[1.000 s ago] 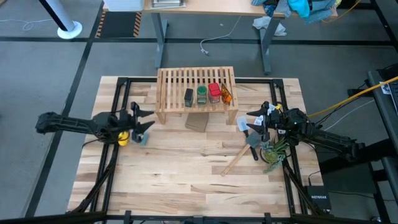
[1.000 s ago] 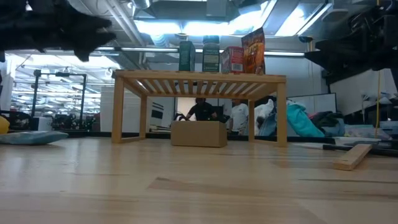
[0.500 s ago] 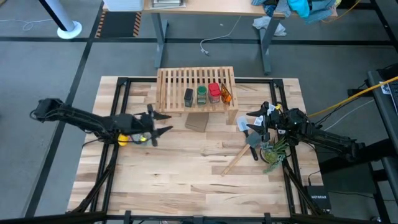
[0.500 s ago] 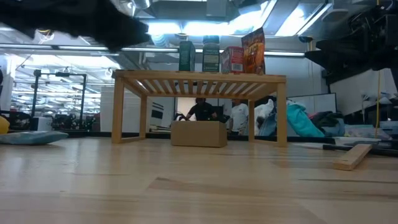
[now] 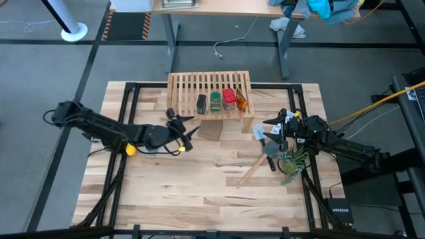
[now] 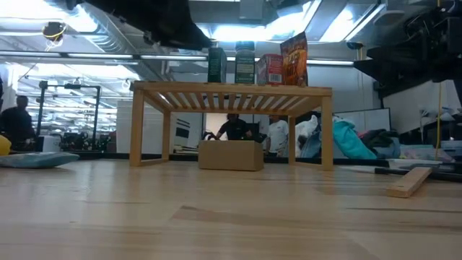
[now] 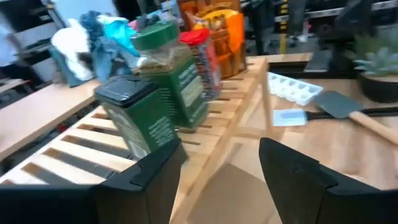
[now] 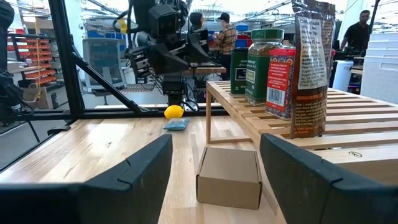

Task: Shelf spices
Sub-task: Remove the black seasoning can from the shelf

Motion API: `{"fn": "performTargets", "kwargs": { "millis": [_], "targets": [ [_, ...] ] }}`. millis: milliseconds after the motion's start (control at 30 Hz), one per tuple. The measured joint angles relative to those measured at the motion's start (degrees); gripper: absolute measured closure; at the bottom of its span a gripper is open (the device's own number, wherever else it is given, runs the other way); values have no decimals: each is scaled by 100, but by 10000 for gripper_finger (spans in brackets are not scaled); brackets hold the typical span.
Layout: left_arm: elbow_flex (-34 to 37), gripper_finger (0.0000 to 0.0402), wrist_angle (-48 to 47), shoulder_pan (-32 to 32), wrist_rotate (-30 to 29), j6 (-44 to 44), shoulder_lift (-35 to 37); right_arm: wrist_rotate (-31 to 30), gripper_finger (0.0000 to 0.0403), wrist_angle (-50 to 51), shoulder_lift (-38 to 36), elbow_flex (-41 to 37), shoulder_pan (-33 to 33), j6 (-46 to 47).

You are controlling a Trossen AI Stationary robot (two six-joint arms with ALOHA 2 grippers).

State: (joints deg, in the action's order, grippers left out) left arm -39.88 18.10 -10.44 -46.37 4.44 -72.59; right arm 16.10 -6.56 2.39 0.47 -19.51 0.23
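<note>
I find all four spices, dark jar (image 5: 201, 103), green jar (image 5: 215, 101), red jar (image 5: 228, 99) and orange packet (image 5: 242, 101), standing on the shelf (image 5: 186, 89); nothing appears left to place. Left end effector (image 5: 188, 131) open and empty near the shelf; right end effector (image 5: 271, 129) open, empty.

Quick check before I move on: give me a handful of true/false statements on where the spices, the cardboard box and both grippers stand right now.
1. All four spices stand on the shelf. True: the dark jar, green jar, red jar and orange packet line up on its slats.
2. The left gripper holds the dark jar. False: it is open and empty, in front of the shelf.
3. The cardboard box sits on top of the shelf. False: it rests on the table, under the shelf's front edge.
4. The right gripper is open, off to the shelf's right. True.
5. The orange packet lies flat. False: it stands upright.
</note>
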Motion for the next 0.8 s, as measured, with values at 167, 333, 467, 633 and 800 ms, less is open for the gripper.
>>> {"fn": "performTargets", "kwargs": {
  "millis": [167, 333, 467, 633, 800],
  "targets": [
    [-11, 192, -4, 2, -541, -15, -72, 0, 152, 38, -1, 0, 0, -2],
    [-11, 192, 55, -49, -538, 135, -72, 0, 152, 75, 0, 0, 0, -2],
    [-11, 192, 50, -83, -531, 239, -72, 0, 152, 73, -2, 0, 0, -2],
    [-11, 192, 51, -83, -531, -13, -72, 0, 152, 73, -2, 0, 0, -3],
    [-11, 192, 60, -74, -531, -544, -72, 0, 152, 72, -2, 0, 0, -3]
  ]
}}
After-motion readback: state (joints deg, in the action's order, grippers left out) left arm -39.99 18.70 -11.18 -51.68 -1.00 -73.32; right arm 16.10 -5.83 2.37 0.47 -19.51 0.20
